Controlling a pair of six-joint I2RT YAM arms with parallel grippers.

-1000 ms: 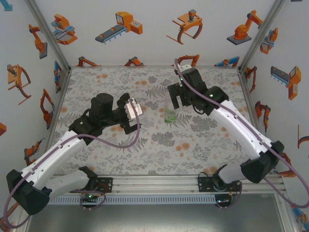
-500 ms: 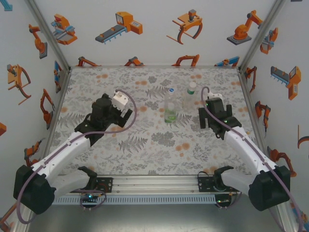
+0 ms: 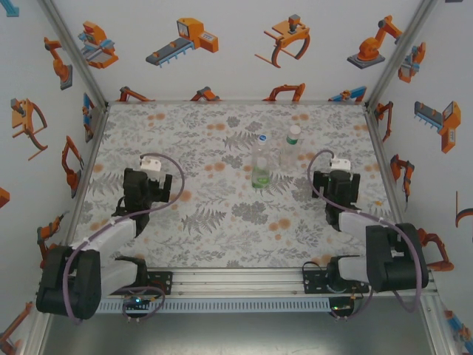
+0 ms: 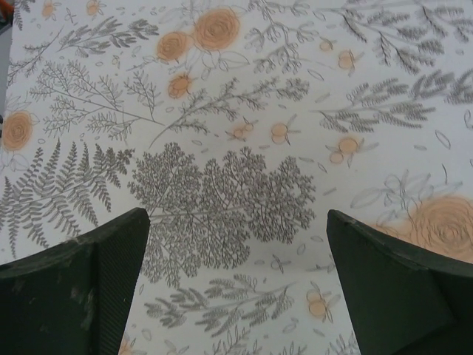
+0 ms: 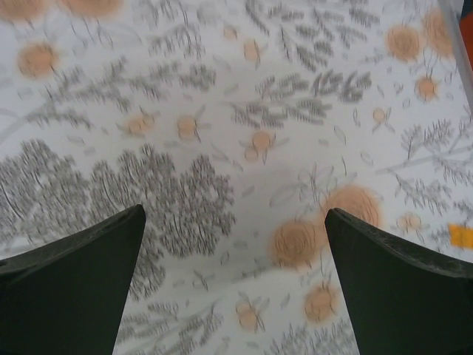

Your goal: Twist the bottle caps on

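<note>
Toward the rear middle of the fern-and-flower patterned worktop [image 3: 222, 214], two small clear plastic bottles with green-and-white labels are seen standing upright, just beside each other. On the left bottle [image 3: 260, 168] a tiny round blue plastic cap [image 3: 261, 137] is seated. On the right bottle [image 3: 289, 154], set slightly farther back, a tiny round whitish plastic cap [image 3: 293, 130] is seated. Whether either cap is screwed tight cannot be told.

Bare patterned surface lies around the pair on every side, so neither bottle is crowded or blocked. The left hand [image 4: 236, 214] is held low over the worktop at the front left, well apart from the bottles. Its dark fingers [image 4: 89, 281] are spread wide, with only the printed sheet seen between them. The right hand [image 5: 235, 211] is held over the front right, near the side edge of the worktop and likewise apart from the bottles. It is also opened wide, and nothing is gripped.

White walls printed with orange robot pictures [image 3: 222, 59] close the rear and both sides. A metal rail [image 3: 236, 279] runs along the near edge, where both arms are folded close to their bases.
</note>
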